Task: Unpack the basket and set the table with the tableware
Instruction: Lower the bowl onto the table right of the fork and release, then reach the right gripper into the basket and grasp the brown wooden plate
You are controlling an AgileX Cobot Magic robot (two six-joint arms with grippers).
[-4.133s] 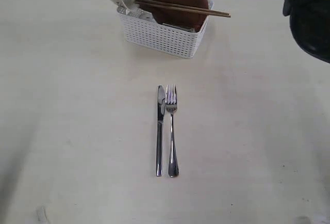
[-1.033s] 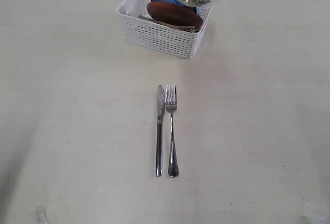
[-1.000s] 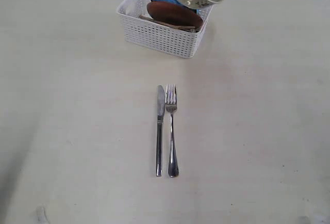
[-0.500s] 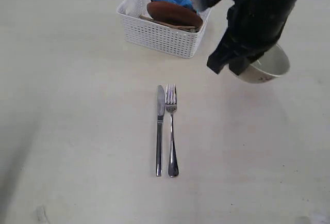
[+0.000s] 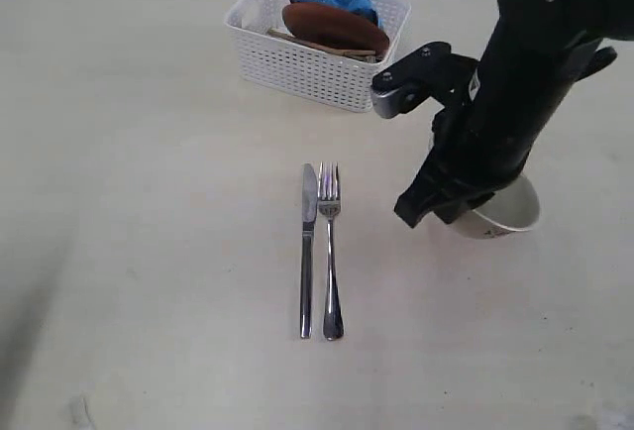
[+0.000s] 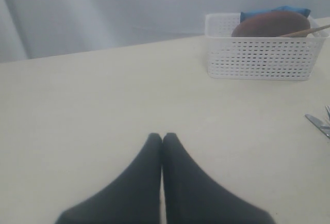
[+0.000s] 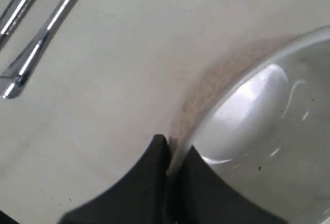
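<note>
The left gripper [image 6: 162, 140] has its two dark fingers pressed together with nothing between them. It sits low over the bare table [image 5: 149, 202], well apart from the basket [image 5: 315, 63].

The white lattice basket stands at the far edge of the table. Inside it a reddish-brown plate [image 5: 335, 26] leans at a tilt, with a blue packet [image 5: 337, 0] behind it and brown chopsticks [image 5: 327, 47] just under the plate's lower edge.

In front of the basket and well apart from it, the knife [image 5: 307, 252] and fork [image 5: 330, 252] lie flat on the table. They lie side by side and parallel, the knife on the left, tips pointing toward the basket.

To the right of the basket and nearer the camera, the right arm [image 5: 515, 93] reaches down. The right gripper [image 7: 172, 149] is pinched narrowly on the rim of the pale bowl [image 5: 507, 210], one finger inside and one outside. The bowl is tilted, its mouth facing up and to the right. Whether its base touches the table cannot be told.
</note>
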